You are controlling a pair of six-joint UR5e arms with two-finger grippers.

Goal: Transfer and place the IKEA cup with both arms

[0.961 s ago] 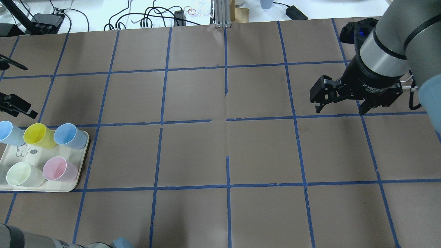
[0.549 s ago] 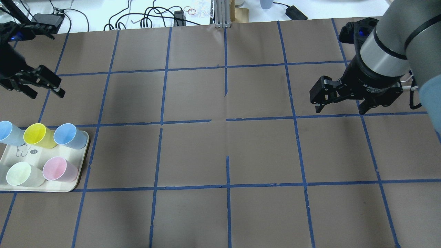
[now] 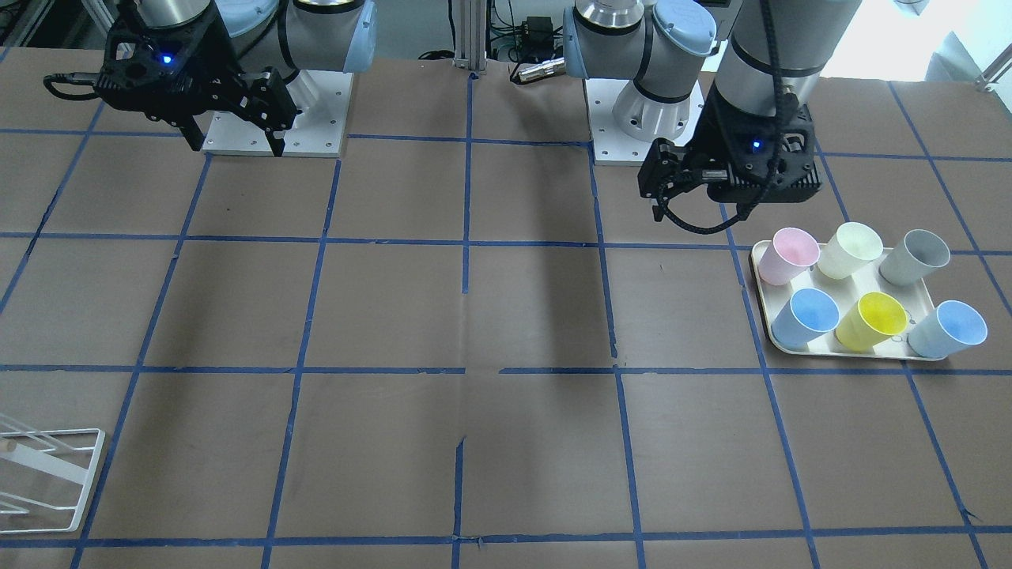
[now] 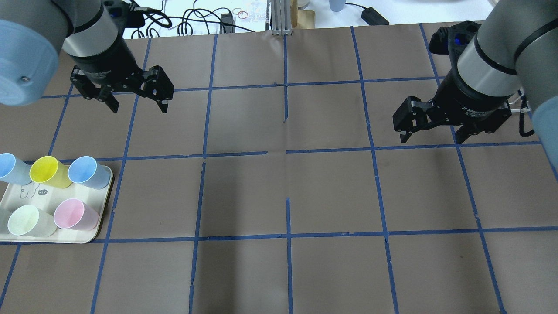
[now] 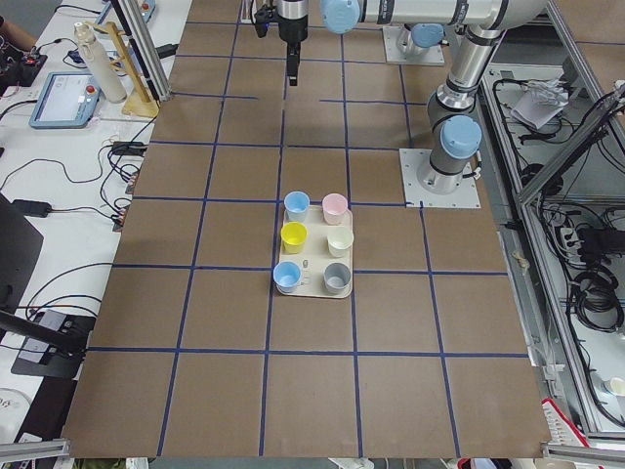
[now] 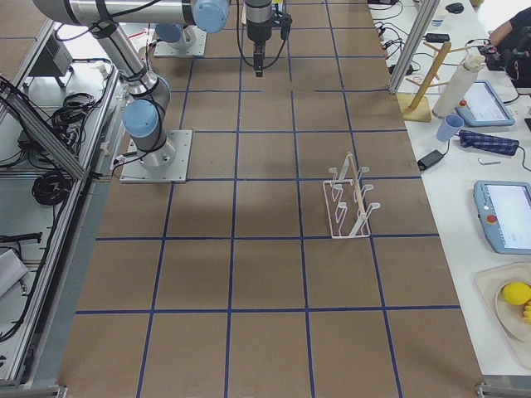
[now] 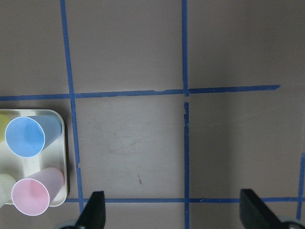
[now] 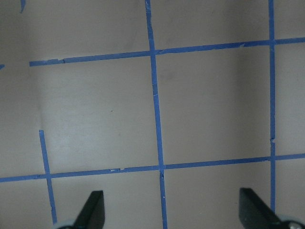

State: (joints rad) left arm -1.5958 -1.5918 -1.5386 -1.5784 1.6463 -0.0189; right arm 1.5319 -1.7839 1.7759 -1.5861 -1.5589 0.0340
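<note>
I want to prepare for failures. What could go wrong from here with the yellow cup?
1. The yellow cup stands close between two blue cups on the tray; the open fingers of the left gripper could knock a neighbour.
2. The right gripper hangs open far across the table, so a mid-air handover is likely, and the cup might slip.

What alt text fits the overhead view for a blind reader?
Open and empty, the left gripper and right gripper hang over a brown table gridded with blue tape. At left a tray holds cups: a yellow cup between two blue cups, a pink cup and pale cup nearer the robot.
</note>
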